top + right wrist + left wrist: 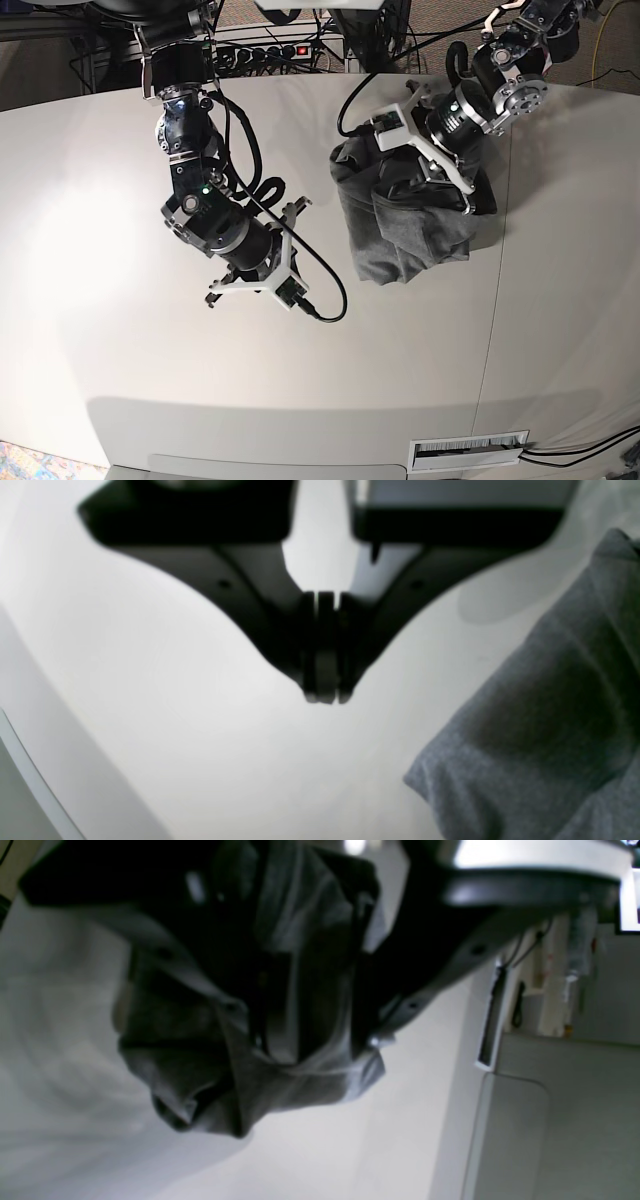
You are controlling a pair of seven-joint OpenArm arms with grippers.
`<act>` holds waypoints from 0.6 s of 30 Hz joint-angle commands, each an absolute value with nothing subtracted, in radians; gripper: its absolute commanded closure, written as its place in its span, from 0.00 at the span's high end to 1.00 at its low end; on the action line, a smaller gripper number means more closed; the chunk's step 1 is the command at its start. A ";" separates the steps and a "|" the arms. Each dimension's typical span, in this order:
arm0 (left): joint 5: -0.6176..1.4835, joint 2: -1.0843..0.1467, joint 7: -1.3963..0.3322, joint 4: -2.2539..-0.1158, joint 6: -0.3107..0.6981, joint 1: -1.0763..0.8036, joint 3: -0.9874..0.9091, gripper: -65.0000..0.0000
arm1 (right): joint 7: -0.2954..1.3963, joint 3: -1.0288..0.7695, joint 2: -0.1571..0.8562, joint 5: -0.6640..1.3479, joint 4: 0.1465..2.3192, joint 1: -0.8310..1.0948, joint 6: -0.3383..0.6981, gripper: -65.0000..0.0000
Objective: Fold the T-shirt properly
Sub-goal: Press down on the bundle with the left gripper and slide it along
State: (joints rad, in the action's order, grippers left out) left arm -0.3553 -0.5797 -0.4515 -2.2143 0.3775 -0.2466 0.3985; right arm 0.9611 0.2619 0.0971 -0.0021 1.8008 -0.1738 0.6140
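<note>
The grey T-shirt [400, 225] lies bunched in a crumpled heap at the back right of the white table [120, 350]. My left gripper [420, 170] is on top of the heap, shut on a thick bunch of the cloth. In the left wrist view the T-shirt [200, 1065] hangs wadded between the fingers of the left gripper [310, 1040], above the table. My right gripper [290, 288] is shut and empty over bare table, to the left of the shirt. In the right wrist view the right gripper [324, 695] has its jaws together, and a T-shirt edge [540, 730] lies at the right.
A vent slot [470, 452] sits in the table's front right edge. Cables and a power strip [270, 50] lie behind the table's back edge. A table seam [497, 330] runs front to back on the right.
</note>
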 commanded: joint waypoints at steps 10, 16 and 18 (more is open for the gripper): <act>-0.382 -0.582 -0.381 -2.103 0.362 -0.160 0.393 0.30 | 0.936 0.260 0.097 0.004 1.818 -0.194 0.609 0.00; -0.382 -0.582 -0.364 -2.052 0.355 -0.137 0.393 0.26 | 0.936 0.260 0.097 0.004 1.818 -0.194 0.609 0.00; -0.382 -0.582 -0.365 -2.028 0.355 -0.125 0.393 0.15 | 0.936 0.260 0.097 0.004 1.818 -0.194 0.609 0.00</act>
State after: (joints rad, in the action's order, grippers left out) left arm -0.3805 -0.5739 -0.3820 -2.0125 0.3710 -0.1356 0.3985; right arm 0.9607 0.2619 0.0967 -0.0010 1.8008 -0.1734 0.6140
